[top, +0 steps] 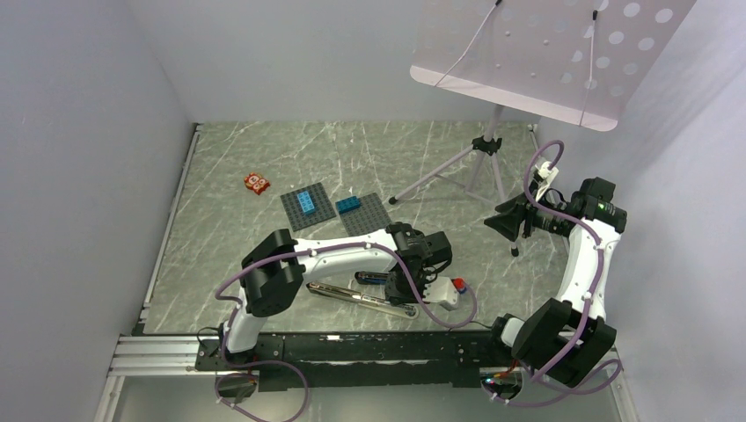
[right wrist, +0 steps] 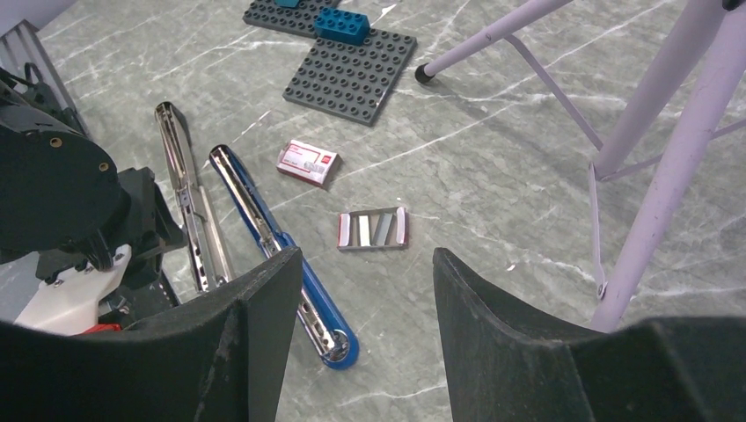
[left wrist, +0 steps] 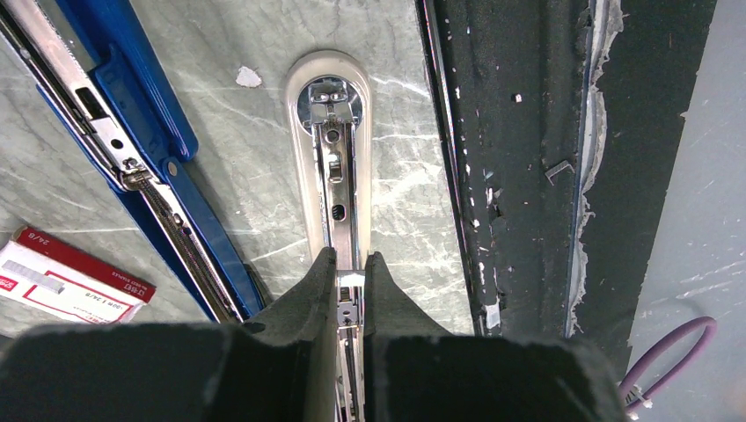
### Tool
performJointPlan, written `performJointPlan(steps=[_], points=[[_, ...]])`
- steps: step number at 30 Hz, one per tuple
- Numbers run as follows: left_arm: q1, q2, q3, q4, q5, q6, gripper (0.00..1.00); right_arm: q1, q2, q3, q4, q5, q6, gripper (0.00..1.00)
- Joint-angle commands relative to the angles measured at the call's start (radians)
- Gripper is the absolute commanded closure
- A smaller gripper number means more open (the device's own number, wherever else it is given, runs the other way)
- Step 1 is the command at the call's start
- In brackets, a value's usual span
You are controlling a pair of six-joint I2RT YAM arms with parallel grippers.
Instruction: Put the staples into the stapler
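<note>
Small staple strip (left wrist: 332, 167) sits clamped in the left gripper (left wrist: 350, 266), edge rail (left wrist: 519, 176) close at 3 o'clock. Blue base (left wrist: 154, 176) at 10, staples box (left wrist: 66, 283) at 8. Only the right wrist shows the tray (right wrist: 374, 229), 12 o'clock of the spread-open right gripper (right wrist: 365, 281), bare table (right wrist: 493, 176) around it.

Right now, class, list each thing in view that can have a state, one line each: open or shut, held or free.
Blue and chrome stapler: swung fully open, both arms flat on the table.
Left gripper: shut on a small staple strip.
Right gripper: open, empty, above the table.
White cardboard staple box with red print: lying flat, free.
Grey staple tray with a red end: lying flat, free, strips showing.
</note>
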Motion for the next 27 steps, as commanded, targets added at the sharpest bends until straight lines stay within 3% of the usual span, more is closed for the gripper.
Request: performJointPlan(steps=[1,27], points=[[-0.007,0.004,-0.005,0.008,0.03,0.034,0.97,-0.01,0.004,0.04,-0.004,-0.04,-0.035,0.4],[-0.007,0.023,-0.004,0.019,0.001,0.058,0.97,-0.013,0.007,0.041,-0.015,-0.043,-0.046,0.4]])
